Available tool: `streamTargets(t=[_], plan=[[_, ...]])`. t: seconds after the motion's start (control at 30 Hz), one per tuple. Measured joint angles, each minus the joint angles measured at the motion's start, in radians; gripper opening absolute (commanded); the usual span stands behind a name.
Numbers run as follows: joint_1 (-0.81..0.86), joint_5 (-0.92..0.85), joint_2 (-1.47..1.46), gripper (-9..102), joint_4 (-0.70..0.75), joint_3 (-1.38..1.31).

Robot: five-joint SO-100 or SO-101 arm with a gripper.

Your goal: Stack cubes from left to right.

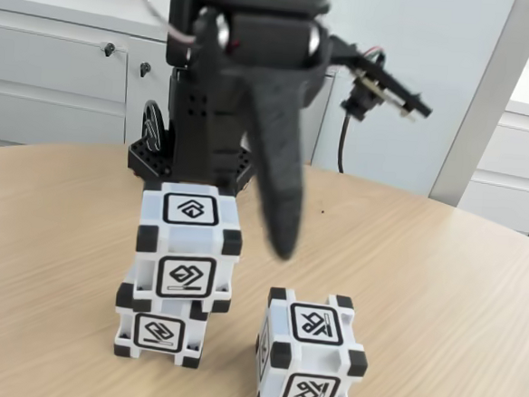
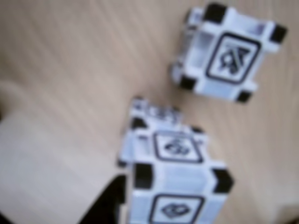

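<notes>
Jaws hang empty above the two-cube stack point(image 1: 180, 274), spread unclear; your next job is the loose cube point(image 1: 311, 353) at its 4 o'clock in the fixed view

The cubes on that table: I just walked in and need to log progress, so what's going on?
A small black robot arm is stacking white cubes on a wooden table. The top cube already sits, slightly offset, on the bottom cube. The third cube stands alone to the right in the fixed view. The gripper hangs above them, holding nothing.
</notes>
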Motion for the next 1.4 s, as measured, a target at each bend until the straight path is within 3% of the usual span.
streamTargets(t=[0.3, 0.5, 0.8, 1.4], plan=[[-0.236, -0.031, 0.074, 46, 0.000, 0.000], [-0.264, 0.009, 0.074, 46, -0.009, 0.000], [-0.259, 0.069, -0.015, 47, -0.132, 0.000], [-0.258, 0.483, -0.239, 47, -0.261, 0.000]])
